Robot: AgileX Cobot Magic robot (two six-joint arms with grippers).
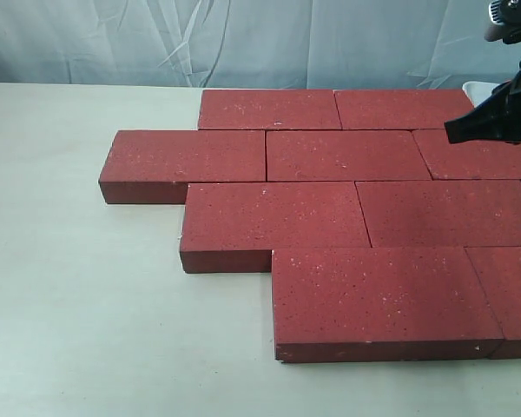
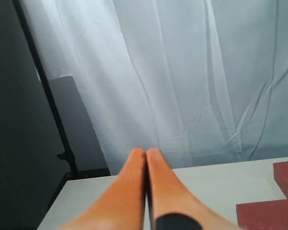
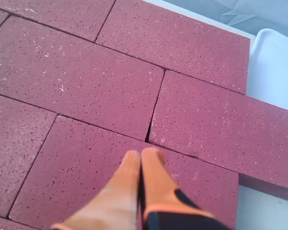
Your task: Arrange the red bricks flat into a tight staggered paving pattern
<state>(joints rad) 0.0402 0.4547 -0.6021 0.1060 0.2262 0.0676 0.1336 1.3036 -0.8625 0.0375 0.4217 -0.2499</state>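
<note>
The left gripper (image 2: 145, 154) has its orange fingers pressed together with nothing between them. It hangs above the pale table (image 1: 78, 287), clear of everything and aimed at the white curtain (image 2: 182, 72); only a corner of the paving shows beside it.

In the exterior view the red bricks (image 1: 347, 155) lie flat in four staggered rows. They spread from the centre out to 3 o'clock, and their stepped left edge runs from 11 down past 9 to 6 o'clock.

At 2 o'clock the black right arm (image 1: 504, 117) reaches in over the third brick of the second row. The right gripper (image 3: 141, 155) is likewise closed tight and holds nothing. Its tips are over a brick face just short of a narrow open joint; they do not touch the surface. A white tray-like thing (image 3: 273, 67) sits beyond the bricks.
</note>
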